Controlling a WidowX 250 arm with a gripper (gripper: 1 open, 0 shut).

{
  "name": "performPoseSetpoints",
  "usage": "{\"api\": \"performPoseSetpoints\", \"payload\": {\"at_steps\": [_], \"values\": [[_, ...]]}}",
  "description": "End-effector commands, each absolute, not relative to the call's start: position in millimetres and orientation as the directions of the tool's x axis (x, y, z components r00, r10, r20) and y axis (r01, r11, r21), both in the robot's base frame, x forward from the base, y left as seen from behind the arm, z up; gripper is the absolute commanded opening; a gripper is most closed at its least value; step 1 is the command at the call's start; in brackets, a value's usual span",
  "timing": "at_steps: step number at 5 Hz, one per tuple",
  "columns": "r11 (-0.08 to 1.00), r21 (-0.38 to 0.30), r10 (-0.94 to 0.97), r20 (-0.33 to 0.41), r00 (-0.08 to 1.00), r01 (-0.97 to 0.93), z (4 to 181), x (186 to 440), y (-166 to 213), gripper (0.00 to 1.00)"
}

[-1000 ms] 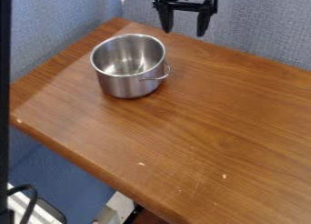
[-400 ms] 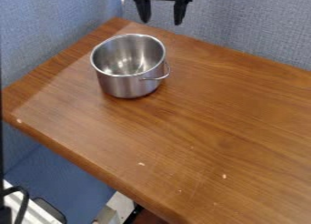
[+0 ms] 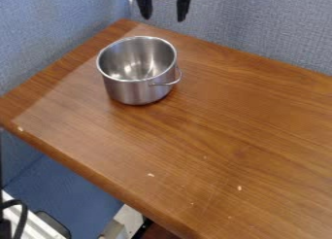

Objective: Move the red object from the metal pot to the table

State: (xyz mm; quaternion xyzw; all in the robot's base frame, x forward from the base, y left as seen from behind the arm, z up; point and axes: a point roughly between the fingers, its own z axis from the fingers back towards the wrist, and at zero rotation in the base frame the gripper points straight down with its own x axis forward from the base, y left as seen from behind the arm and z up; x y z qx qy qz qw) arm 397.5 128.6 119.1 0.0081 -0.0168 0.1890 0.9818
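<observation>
Gripper (image 3: 162, 10) hangs with jaws wide, above and just behind the pot (image 3: 138, 70), no red block visible inside.

Metal pot (image 3: 138, 70), upper left of frame: stainless steel, satin brushed wall, shinier interior. Table (image 3: 195, 136): brown wood, visible grain, smooth satin sheen, a few pale specks lower centre. Backdrop wall (image 3: 273, 29): blue-grey, matt, finely textured like cloth. Gripper (image 3: 166, 4): black, matt.

I see a shiny silver metal pot (image 3: 136, 70) on my brown desk (image 3: 195, 136), which has wood lines and tiny pale dots. The fingers (image 3: 146, 6) are black, and the wall (image 3: 273, 29) is blue-grey.
</observation>
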Motion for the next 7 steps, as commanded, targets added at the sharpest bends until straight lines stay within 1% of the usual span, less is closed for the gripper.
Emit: {"api": "performPoseSetpoints", "payload": {"at_steps": [1, 3, 5, 6, 7], "values": [[0.948, 0.007, 0.317, 0.102, 0.943, -0.320, 148.0, 397, 158, 1.00], [0.984, -0.008, 0.176, 0.087, 0.980, -0.176, 152.8, 393, 184, 1.00], [0.979, -0.020, 0.202, 0.036, 0.979, -0.201, 130.8, 387, 199, 1.00], [0.968, -0.026, 0.250, 0.010, 0.968, -0.250, 110.0, 389, 206, 1.00], [0.963, -0.048, 0.266, 0.000, 0.964, -0.265, 92.2, 388, 207, 1.00]]}}
